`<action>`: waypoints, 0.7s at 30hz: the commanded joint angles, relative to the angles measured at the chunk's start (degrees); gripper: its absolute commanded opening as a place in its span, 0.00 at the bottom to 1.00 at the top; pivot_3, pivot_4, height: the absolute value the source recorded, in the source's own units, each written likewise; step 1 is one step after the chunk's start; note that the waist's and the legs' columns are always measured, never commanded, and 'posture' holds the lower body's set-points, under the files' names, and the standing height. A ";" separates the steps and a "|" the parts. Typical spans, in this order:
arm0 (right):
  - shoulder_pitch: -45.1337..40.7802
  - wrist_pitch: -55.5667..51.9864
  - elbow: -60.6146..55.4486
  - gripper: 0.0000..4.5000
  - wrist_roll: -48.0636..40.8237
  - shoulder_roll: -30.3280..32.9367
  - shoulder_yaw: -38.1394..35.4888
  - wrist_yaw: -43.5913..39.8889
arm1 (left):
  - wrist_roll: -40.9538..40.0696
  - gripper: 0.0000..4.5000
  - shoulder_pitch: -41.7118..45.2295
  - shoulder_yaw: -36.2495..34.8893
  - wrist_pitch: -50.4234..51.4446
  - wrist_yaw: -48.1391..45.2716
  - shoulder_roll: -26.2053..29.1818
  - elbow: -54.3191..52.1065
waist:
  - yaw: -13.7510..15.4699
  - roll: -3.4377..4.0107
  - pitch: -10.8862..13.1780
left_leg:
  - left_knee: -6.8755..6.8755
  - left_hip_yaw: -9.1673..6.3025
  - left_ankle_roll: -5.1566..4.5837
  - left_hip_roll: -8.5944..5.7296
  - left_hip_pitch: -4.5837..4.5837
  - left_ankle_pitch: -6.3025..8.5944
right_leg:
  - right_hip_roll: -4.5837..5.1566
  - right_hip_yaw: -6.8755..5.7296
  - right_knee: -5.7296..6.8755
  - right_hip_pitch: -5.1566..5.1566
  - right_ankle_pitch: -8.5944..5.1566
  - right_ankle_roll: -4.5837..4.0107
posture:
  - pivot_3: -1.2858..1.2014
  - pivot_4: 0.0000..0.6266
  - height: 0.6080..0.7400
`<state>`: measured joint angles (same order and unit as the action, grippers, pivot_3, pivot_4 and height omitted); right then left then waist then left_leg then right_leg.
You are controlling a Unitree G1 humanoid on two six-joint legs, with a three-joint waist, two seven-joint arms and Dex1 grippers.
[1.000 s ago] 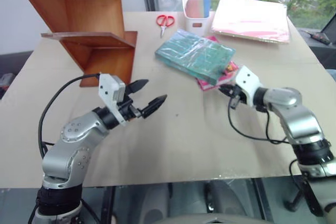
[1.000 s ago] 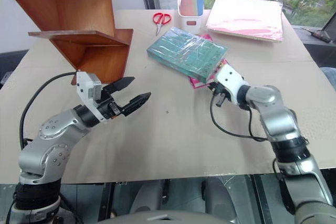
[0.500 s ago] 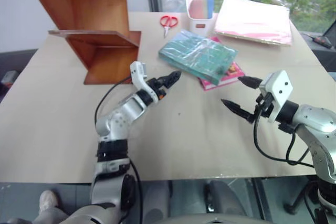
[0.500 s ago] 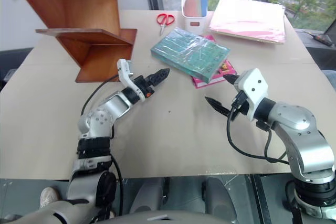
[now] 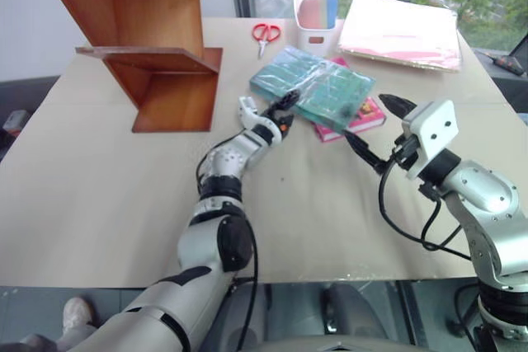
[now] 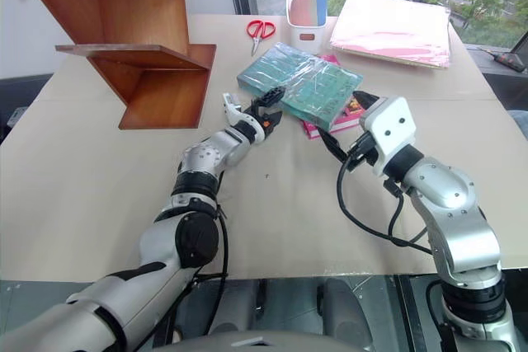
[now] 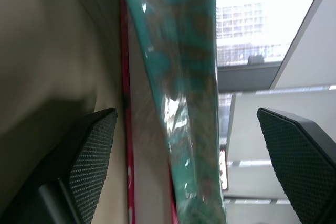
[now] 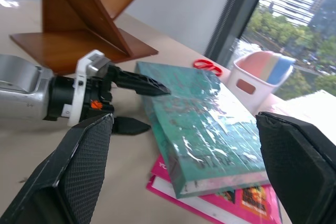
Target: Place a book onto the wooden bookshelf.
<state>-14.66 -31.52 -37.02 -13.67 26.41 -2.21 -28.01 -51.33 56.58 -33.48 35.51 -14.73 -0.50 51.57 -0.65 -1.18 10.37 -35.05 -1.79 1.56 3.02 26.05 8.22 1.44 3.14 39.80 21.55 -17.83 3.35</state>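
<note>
The teal-green book [image 5: 322, 86], wrapped in glossy plastic, lies on the table on top of a thinner pink book [image 5: 360, 117]. My left gripper [image 5: 284, 108] is open at the book's near-left edge. In the right wrist view one finger [image 8: 149, 84] lies over the cover and the other sits low beside the edge. The left wrist view has the book's edge [image 7: 184, 77] between the two pads. My right gripper [image 5: 364, 116] hangs open above the table, just short of the books. The wooden bookshelf [image 5: 157, 47] stands at the far left.
Red scissors [image 5: 264, 33] lie behind the books. A white holder [image 5: 313, 12] with pastel items stands next to them, and a large pale pink folder [image 5: 402, 26] lies at the far right. Bare tabletop [image 5: 99, 187] stretches in front of the shelf.
My left arm reached forward and right, rolled its wrist, and now straddles the teal book's edge. My right gripper opened, left the books' corner and drew back and upward.
</note>
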 commanded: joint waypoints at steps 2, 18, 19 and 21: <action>-0.86 0.43 -1.01 0.99 0.03 0.35 0.11 0.85 | -0.68 1.00 4.44 -3.32 -5.72 -0.24 -1.01 7.41 | 0.00 0.00 0.00 | 0.00 -0.04 0.00 0.00 0.00 0.00 | 0.00 -0.05 0.01 0.00 0.00 0.00 | 0.52 0.24 1.00; -3.11 -1.71 -1.04 1.00 -0.32 0.45 1.19 1.81 | -1.83 0.00 4.79 -7.48 -3.71 0.92 0.51 11.03 | -0.12 0.03 -0.02 | 0.01 -0.05 0.01 0.00 -0.13 -0.01 | 0.00 -0.06 0.00 -0.17 0.00 0.00 | 0.52 0.24 1.00; -3.34 -1.46 -0.72 1.00 -0.33 0.32 1.20 1.81 | -2.19 0.00 4.64 -7.72 -3.01 1.03 0.90 10.43 | -0.16 0.03 -0.02 | 0.01 -0.05 0.01 0.00 -0.15 -0.01 | 0.00 -0.07 0.00 -0.18 0.00 0.00 | 0.52 0.24 1.00; -3.65 -1.04 -0.26 1.00 -0.19 0.03 1.20 2.09 | -2.74 0.00 4.25 -7.85 -1.25 1.46 1.57 8.89 | -0.21 0.03 -0.02 | 0.01 -0.05 0.01 0.00 -0.17 -0.01 | 0.00 -0.07 0.01 -0.19 0.00 0.00 | 0.52 0.24 1.00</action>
<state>-17.09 -33.57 -36.16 -13.92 26.53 -0.72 -26.60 -53.30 62.12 -40.62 32.33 -14.42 0.82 61.24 -0.86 -1.15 10.35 -35.05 -1.84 1.57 3.02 25.88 8.21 1.44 3.07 39.81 21.36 -17.83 3.36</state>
